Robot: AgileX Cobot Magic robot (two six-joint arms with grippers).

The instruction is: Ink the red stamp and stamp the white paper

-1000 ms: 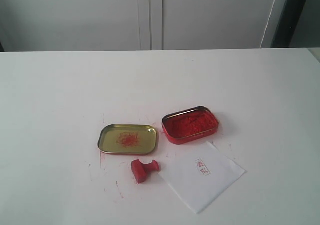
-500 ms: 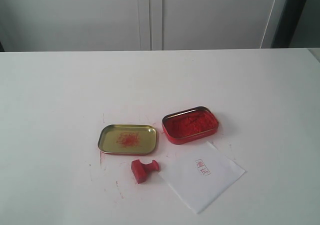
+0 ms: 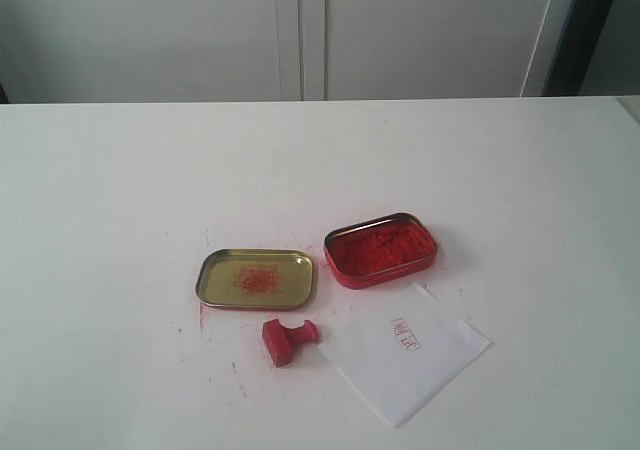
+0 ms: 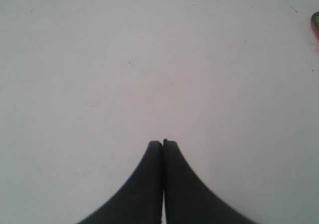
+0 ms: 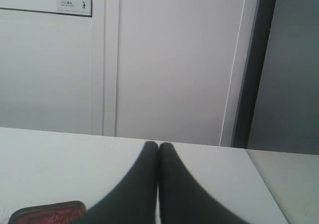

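The red stamp (image 3: 288, 339) lies on its side on the table, between the open lid and the white paper (image 3: 405, 350). The paper bears a small red imprint (image 3: 405, 334). Behind the paper sits the red ink tin (image 3: 380, 249), also showing at the edge of the right wrist view as the ink tin (image 5: 47, 212). Neither arm appears in the exterior view. My left gripper (image 4: 162, 143) is shut over bare tabletop, empty. My right gripper (image 5: 158, 144) is shut too, empty, pointing across the table toward the wall.
A gold-coloured tin lid (image 3: 255, 278) with red ink smears lies left of the ink tin. Red ink specks mark the table (image 3: 120, 190) around the stamp. White cabinet doors (image 3: 300, 30) stand behind the table's far edge.
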